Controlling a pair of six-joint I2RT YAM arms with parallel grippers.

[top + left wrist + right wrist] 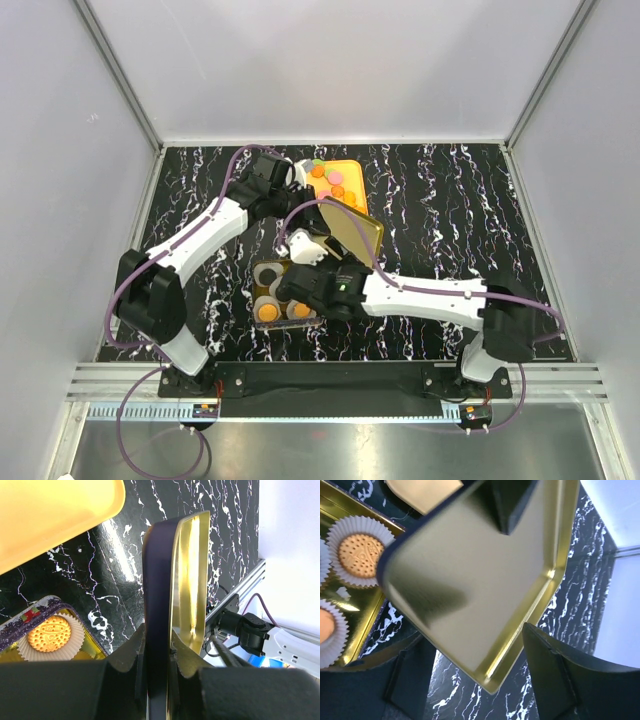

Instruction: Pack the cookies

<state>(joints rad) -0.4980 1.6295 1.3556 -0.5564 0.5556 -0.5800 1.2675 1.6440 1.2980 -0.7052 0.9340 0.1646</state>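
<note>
My left gripper [157, 655] is shut on the edge of the tin lid [187, 580], dark blue outside and gold inside, and holds it tilted above the table [352, 232]. In the top view this gripper [292, 195] is beside the yellow tray [345, 165], which carries small orange, pink and green cookies [325, 178]. The open tin [285, 318] lies below, with white paper cups and orange cookies [268, 312] in them. My right gripper [485, 680] is open and empty over the tin [365, 605], with the lid's gold corner [470, 580] between its fingers.
The black marbled table [450, 230] has white walls on three sides. An aluminium rail [330, 385] runs along the near edge by the arm bases. The two arms cross close together over the tin.
</note>
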